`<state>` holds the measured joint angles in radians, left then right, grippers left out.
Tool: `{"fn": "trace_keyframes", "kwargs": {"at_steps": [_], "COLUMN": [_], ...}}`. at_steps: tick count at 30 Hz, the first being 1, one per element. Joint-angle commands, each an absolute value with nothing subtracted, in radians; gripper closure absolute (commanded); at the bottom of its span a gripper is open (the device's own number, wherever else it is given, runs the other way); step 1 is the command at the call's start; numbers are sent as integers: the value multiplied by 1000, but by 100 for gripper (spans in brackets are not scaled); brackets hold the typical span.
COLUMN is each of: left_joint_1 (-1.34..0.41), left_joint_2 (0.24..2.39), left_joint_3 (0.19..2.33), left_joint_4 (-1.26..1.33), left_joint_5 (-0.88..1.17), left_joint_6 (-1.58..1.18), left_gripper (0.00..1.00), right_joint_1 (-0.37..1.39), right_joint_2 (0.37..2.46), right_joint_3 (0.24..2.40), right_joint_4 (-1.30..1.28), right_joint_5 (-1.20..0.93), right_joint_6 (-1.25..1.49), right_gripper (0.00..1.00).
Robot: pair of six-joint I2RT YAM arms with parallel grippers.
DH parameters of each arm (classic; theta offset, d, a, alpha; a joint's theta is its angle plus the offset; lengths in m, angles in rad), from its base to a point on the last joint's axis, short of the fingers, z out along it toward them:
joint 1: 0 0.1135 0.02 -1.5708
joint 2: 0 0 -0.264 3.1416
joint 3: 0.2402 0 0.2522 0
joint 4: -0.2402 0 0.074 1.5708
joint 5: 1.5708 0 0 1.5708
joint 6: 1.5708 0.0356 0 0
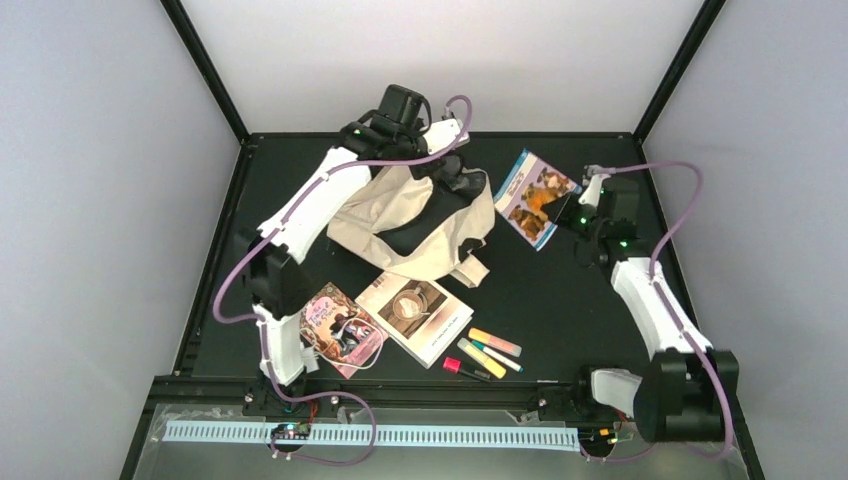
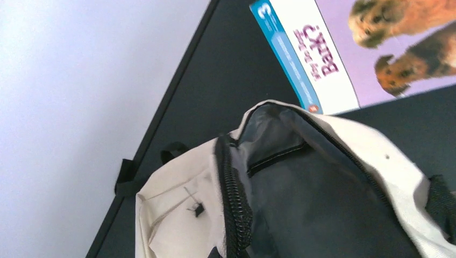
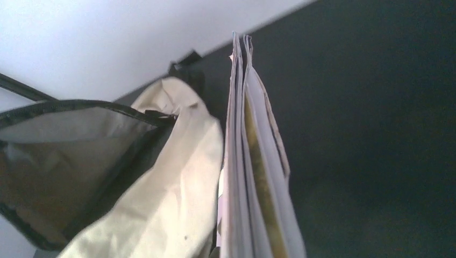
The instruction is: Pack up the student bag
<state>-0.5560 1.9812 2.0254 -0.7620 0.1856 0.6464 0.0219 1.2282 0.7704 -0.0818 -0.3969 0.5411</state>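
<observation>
Soft cream-beige fabric backpack [image 1: 385,215] slumps far-centre on black table [image 1: 560,300]. Left gripper [image 1: 455,182] closed, apparently pinching zippered rim to hold mouth open. Right gripper [image 1: 573,215] clamped on thin purple dog-cover book [image 1: 535,192], lifted just beside bag, likely for insertion.

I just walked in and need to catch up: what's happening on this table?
The left end effector is shut on the bag, holding its mouth open. The right end effector grips the dog book by an edge, beside the bag, not yet inside. Two more books and some markers lie near the arms' bases.
</observation>
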Motion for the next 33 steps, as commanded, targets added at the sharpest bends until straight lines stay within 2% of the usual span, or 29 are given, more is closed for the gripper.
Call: {"fn": "trace_keyframes", "kwargs": {"at_steps": [1,7,11,14,26,33], "left_joint_1": [-554,-554,-555,-556,-576,-576], "left_joint_2": [1889,1841,1891,1911,1848,1841], "left_joint_3": [2047,2097,2278,2331,2332,2323], "left_joint_4": [-871,-986,-1159,-1242,-1267,-1275], "left_joint_5": [245,258,214,198,173,172], "left_joint_6": [564,526,528,525,477,470], "left_gripper": [99,98,98,98,98,98], "right_joint_1": [23,24,25,25,32,96], "right_joint_2": [1091,941,905,904,872,888], "right_joint_3": [895,871,840,840,806,802], "right_joint_4": [-210,-129,-67,-49,87,140], "right_joint_5": [-309,-440,-534,-589,-708,-740], "right_joint_6": [421,467,509,521,563,573], "right_gripper": [99,99,99,99,99,99]}}
